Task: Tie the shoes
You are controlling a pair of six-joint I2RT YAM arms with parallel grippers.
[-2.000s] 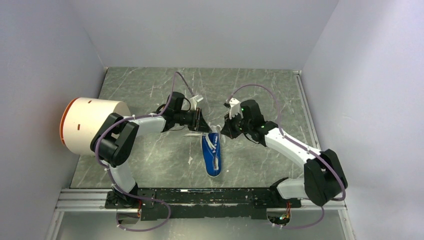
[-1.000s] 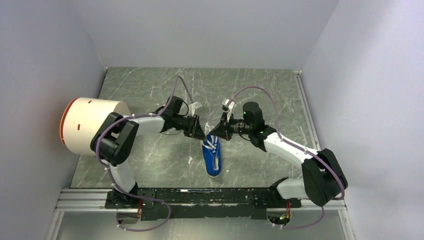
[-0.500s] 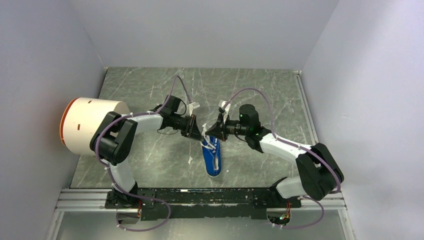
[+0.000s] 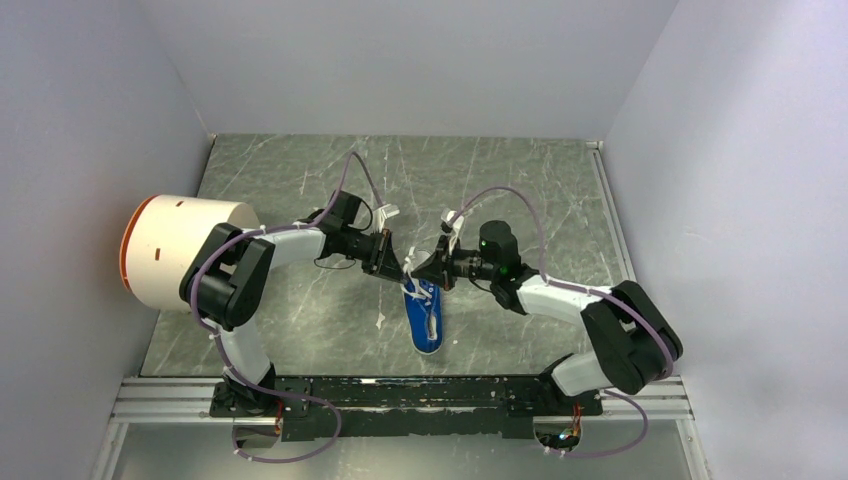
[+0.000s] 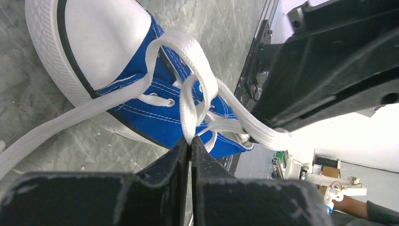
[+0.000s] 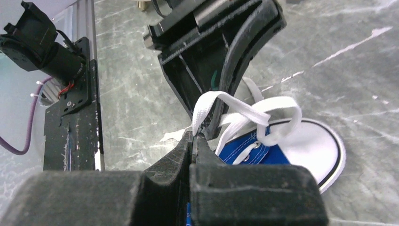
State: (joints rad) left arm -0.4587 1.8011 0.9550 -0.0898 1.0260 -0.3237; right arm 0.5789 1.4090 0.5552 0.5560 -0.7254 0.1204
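A green marbled table [image 4: 300, 180] is seen enclosed by pale walls. A big white cylinder [image 4: 185, 250] with an orange end is found at its left edge. The left arm [image 4: 290, 243] and the right arm [image 4: 560, 295] are bent inward, so that their tips are brought almost together near the middle of the table. There the blue sneaker [image 4: 425, 320] with a white toe cap is laid flat on the table, lengthwise between the two arms, with both pincers placed over its far end. The white laces [image 5: 188, 52] are lifted off the sneaker in loops. The left pincer [image 5: 189, 143] is closed, with a lace loop pinched at its tips. The right pincer [image 6: 193, 139] is likewise pressed together on a lace strand.
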